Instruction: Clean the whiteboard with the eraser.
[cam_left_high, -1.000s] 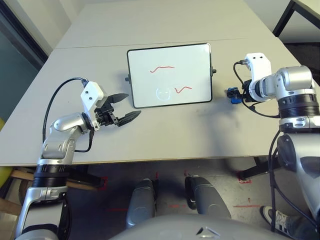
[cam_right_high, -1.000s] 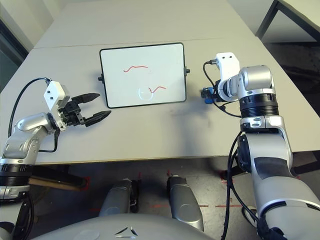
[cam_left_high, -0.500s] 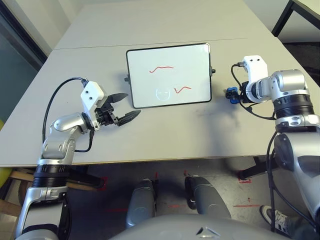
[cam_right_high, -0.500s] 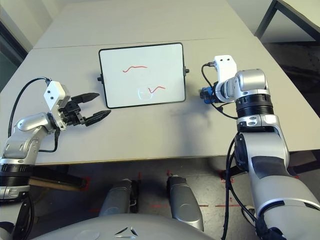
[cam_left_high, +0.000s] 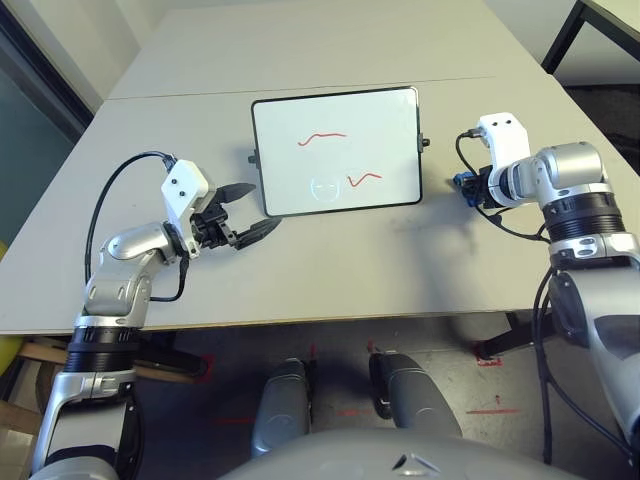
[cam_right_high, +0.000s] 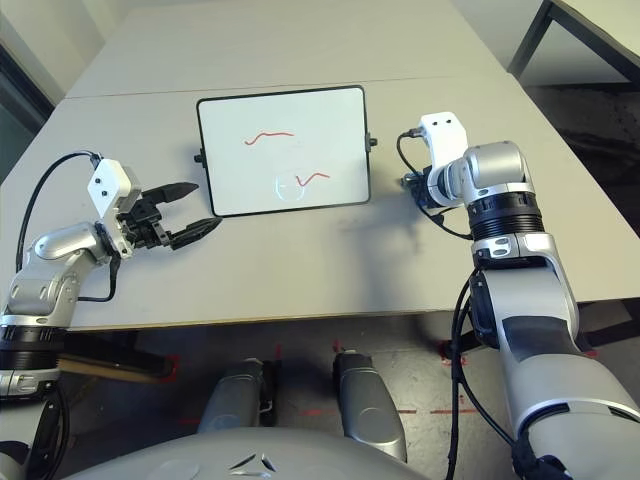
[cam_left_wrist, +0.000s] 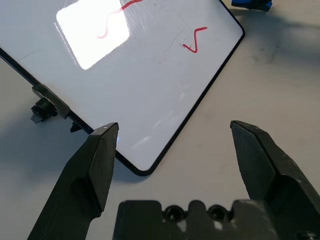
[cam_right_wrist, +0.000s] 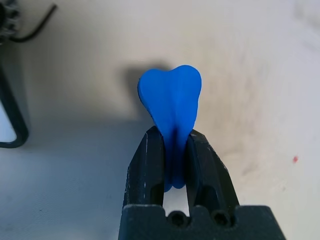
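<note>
1. Board (cam_left_high: 336, 150) stands tilted at upper centre of the head view, both red squiggles (cam_left_high: 323, 137) unwiped: cleaning not begun.
2. Eraser (cam_right_wrist: 170, 111) sits pinched at its waist by the right gripper (cam_right_wrist: 171, 150), just right of the board.
3. Left gripper (cam_left_wrist: 175, 135), fingers spread wide, hovers near the board's lower-left corner.
4. Eraser mostly hidden behind the right wrist in head views.

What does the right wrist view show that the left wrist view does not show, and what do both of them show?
The right wrist view alone shows the right gripper shut on the narrow middle of the eraser, held over the table. The left wrist view alone shows the left gripper open beside a corner of the whiteboard, and the two red squiggles. Both show the blue eraser, the grey table and the whiteboard's black frame.
</note>
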